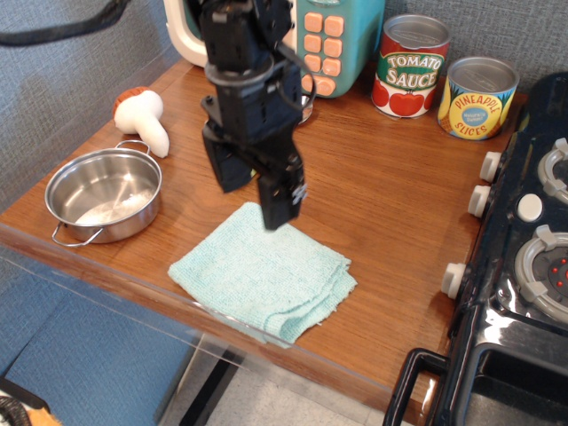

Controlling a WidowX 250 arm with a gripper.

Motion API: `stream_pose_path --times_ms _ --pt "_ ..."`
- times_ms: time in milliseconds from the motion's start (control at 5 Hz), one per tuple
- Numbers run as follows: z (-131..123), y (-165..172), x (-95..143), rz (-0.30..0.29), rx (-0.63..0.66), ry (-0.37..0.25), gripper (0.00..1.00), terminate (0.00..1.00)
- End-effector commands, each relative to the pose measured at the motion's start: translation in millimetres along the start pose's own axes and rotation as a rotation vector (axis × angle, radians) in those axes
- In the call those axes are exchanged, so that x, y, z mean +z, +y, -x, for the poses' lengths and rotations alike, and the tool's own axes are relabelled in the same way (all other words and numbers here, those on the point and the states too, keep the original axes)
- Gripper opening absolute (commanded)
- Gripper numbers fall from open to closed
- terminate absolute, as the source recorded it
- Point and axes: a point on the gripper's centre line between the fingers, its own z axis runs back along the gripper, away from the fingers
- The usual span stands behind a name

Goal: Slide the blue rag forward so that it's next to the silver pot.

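The gripper hangs above the far edge of the blue rag, its fingers parted and holding nothing. The rag lies flat at the near edge of the worktop. The silver pot stands near the near-left corner, apart from the rag

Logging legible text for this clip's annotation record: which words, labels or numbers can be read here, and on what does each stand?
"TOMATO SAUCE": on the red and green labelled tin can at the back of the counter.
"PINEAPPLE SLICES": on the yellow and blue labelled tin can beside it.
Orange keypad buttons on the teal toy microwave: any markings too small to read.
Black toy stove: no readable text.
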Motion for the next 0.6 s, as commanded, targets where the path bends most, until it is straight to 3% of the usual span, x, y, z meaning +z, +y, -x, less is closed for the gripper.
stream_pose_path --times_ms 0,200,400 --pt "-4.5 10.7 6.1 -0.306 0.139 -0.122 1.00 0.00" --pt "-4.5 10.7 6.1 -0.306 0.139 -0.122 1.00 0.00" --pt "-4.5 10.7 6.1 -0.306 0.139 -0.122 1.00 1.00"
